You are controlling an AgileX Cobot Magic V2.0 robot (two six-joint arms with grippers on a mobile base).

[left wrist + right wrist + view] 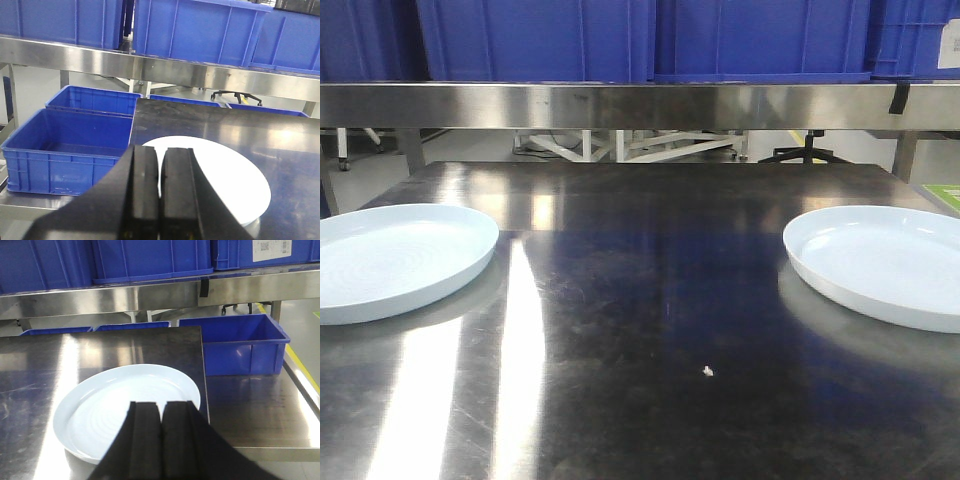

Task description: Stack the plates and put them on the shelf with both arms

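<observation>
Plates [395, 258] [885, 262] lie apart; wrist views alone show closed pincers [160, 157] [161, 410].

Overhead light, bright overall, no hard shadows. Front view: two tall white glare streaks on the left of the steel table [650, 300], both clipped. The centre of the top reads dark, with a blue cast mirrored from the crates [540, 40]. The shelf edge [640, 105] shows soft brushed highlights. Focus is decent, slight grain. Left wrist view: left plate [225, 180] blown out to flat white, no ring detail; left gripper [160, 200] near-black, close to the lens, soft. Right wrist view: better exposure, right plate [125, 405] keeps its rings, broad glare on the table to its left; right gripper [161, 440] underexposed, edges blurry.
</observation>
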